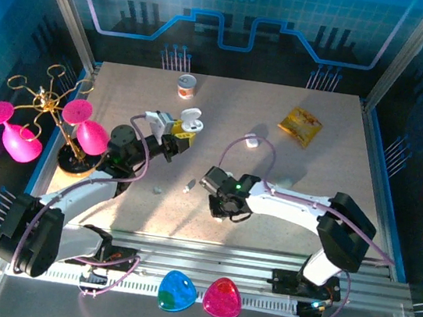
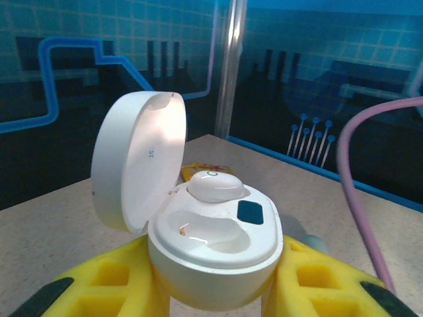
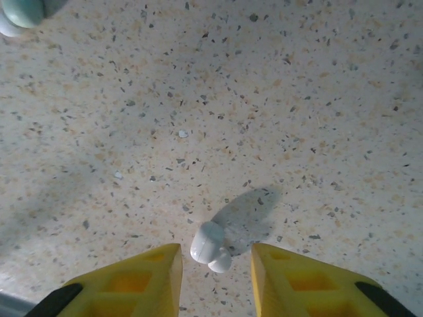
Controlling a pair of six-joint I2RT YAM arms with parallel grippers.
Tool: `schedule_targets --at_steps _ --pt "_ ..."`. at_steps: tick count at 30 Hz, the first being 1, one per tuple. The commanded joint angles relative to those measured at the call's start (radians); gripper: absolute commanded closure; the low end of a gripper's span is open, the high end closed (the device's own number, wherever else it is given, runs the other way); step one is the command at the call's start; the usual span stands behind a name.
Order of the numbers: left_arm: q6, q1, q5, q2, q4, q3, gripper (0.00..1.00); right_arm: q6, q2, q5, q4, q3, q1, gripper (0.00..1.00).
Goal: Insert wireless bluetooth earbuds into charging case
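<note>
Speckled table (image 3: 264,99) — open case (image 2: 211,264), lid print (image 2: 152,154) illegible — earbud (image 2: 215,186) inside.

My left arm (image 1: 72,196) reaches forward, and my left gripper (image 2: 215,281) sits raised, clamped on the open charging case (image 2: 211,228) — yellow fingers (image 2: 112,281) pressing either side. My right arm (image 1: 299,205) stretches leftward; my right gripper (image 3: 216,264) points straight down, jaws parted.

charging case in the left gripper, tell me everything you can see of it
The charging case is a rounded, glossy white plastic shell, held upright between the yellow fingers of the left gripper. Its hinged lid stands open, tilted back to the left. Inside, one white earbud sits in the far well; the near well is empty, with a small dark patch beside them.
</note>
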Motion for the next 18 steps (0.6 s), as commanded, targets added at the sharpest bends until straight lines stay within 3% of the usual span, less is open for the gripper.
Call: schedule_targets --at_steps 1,18 --pt "-0.007 0.009 -0.025 -0.01 0.054 -0.009 0.75 0.067 0.064 0.137 -0.169 0.069 0.053 0.71" --pt "-0.021 0.013 -0.011 -0.01 0.077 -0.021 0.75 0.06 0.248 0.148 -0.25 0.218 0.106 0.76"
